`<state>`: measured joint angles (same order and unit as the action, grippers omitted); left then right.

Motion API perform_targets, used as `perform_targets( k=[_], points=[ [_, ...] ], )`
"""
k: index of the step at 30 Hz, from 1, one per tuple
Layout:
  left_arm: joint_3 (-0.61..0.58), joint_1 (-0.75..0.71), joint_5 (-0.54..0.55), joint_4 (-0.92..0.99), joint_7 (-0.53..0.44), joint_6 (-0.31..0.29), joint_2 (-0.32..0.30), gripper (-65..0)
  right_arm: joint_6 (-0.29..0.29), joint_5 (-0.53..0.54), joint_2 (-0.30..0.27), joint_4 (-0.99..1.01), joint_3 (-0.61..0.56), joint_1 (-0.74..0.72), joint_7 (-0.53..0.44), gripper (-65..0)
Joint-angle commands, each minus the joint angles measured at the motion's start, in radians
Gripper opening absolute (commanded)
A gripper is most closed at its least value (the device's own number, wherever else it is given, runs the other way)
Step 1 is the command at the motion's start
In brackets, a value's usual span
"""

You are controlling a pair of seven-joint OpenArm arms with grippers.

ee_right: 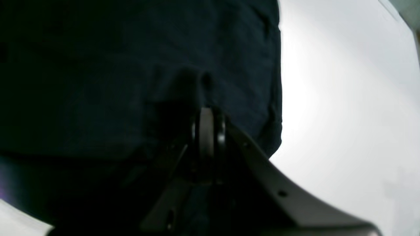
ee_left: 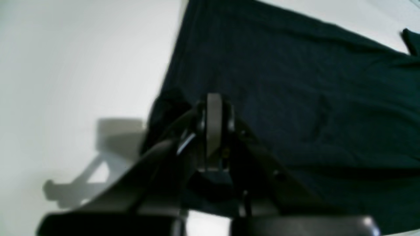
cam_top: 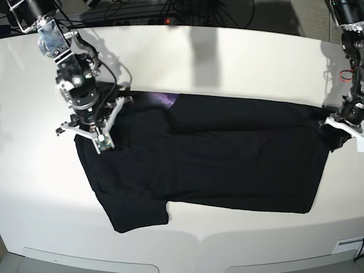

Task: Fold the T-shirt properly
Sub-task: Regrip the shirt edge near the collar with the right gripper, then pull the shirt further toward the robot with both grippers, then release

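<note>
The T-shirt [cam_top: 227,165] lies spread across the middle of the white table [cam_top: 227,57] in the base view, black side up, with a sleeve reaching toward the lower left of the frame and a sliver of purple print showing at its upper edge, left of centre. The right gripper [cam_top: 104,138], at the upper left of the base view, is closed tight on the cloth at the shirt's left end; its wrist view shows the fingers pressed together with black fabric bunched around their tips [ee_right: 206,113]. The left gripper [cam_top: 335,126], at the right edge of the base view, is likewise pinched shut on the shirt's far right corner, and in its wrist view the closed fingers [ee_left: 214,108] sit on the dark cloth near the fabric's edge, with bare table to the left of the frame.
</note>
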<state>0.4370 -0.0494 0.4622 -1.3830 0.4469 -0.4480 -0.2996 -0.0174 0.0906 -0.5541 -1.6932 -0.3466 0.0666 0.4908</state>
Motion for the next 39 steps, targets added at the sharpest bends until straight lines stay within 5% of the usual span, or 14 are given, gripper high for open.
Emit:
perform_targets(
  k=[1, 5, 8, 17, 39],
  points=[
    [0.005, 0.011, 0.0, 0.005, -0.031, -0.001, -0.01, -65.0, 0.027, 0.02, -0.002, -0.003, 0.039, 0.0, -0.028, -65.0],
    [0.005, 0.018, -0.081, 0.093, -0.092, -0.004, 0.009, -65.0, 0.173, 0.125, 0.04, 0.056, 0.155, 0.02, -0.047, -65.0],
    [0.005, 0.019, -0.109, 0.15, -0.123, -0.04, 0.009, -65.0, 0.229, 0.154, 0.068, 0.127, 0.196, 0.02, -0.034, -65.0],
    [0.006, -0.028, -0.256, 0.197, -0.105, -0.053, 0.006, -65.0, 0.231, 0.145, 0.072, 0.173, 0.232, 0.113, -0.047, -65.0],
    [0.006, -0.542, -0.12, -0.048, -0.262, -0.054, 0.003, -65.0, 0.29, 0.095, 0.073, -0.064, 0.474, 0.57, -0.172, -65.0]
  ],
)
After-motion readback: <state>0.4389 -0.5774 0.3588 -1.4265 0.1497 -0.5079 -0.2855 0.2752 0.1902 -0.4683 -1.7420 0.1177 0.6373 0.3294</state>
